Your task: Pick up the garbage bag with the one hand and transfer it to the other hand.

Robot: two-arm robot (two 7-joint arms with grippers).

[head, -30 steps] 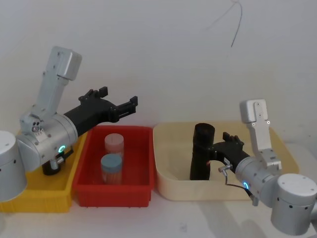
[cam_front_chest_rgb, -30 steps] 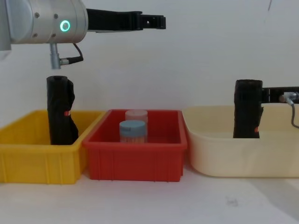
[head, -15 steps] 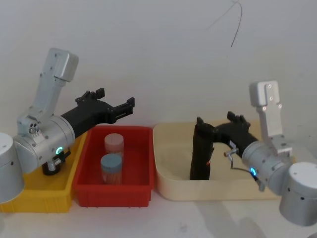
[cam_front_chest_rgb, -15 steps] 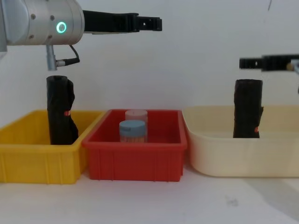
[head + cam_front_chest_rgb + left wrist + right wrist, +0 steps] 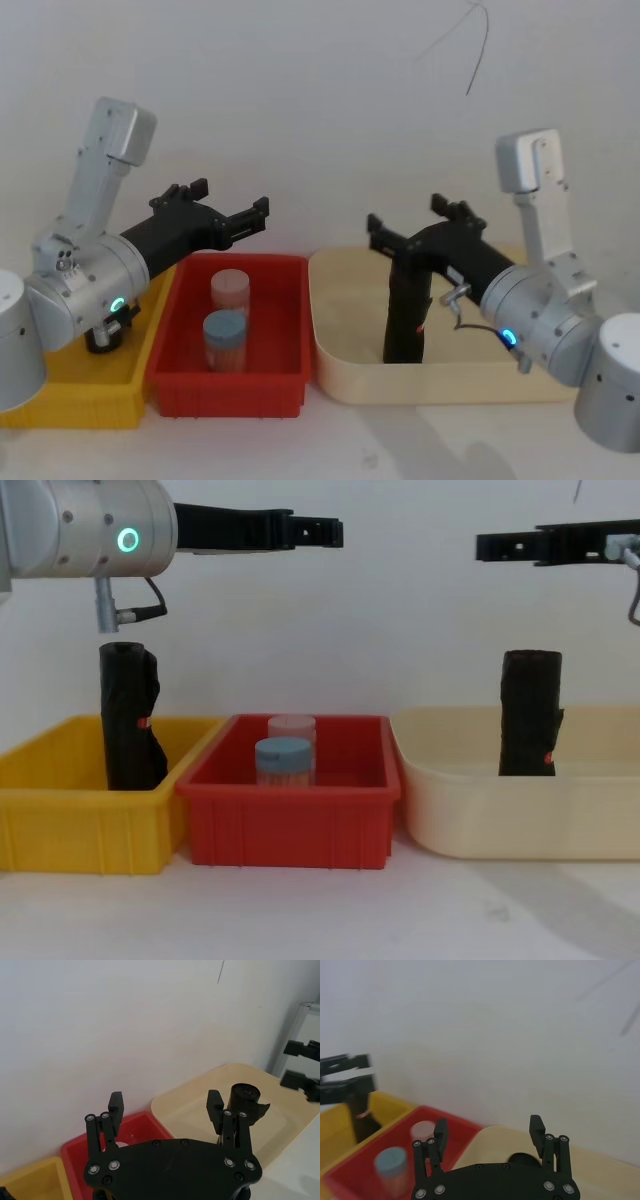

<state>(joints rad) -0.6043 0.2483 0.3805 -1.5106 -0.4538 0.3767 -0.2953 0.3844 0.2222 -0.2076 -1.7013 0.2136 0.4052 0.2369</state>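
The bag (image 5: 530, 712) stands upright in the cream bin (image 5: 480, 815), lower right of the chest view. The right gripper (image 5: 484, 547) hangs above it, upper right, fingers spread wide, holding nothing. The left gripper (image 5: 335, 530), upper left over the red bin (image 5: 290, 825), is equally spread and empty.

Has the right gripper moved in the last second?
Yes. In the chest view the right gripper rose from beside the garbage bag to well above it, over the cream bin.
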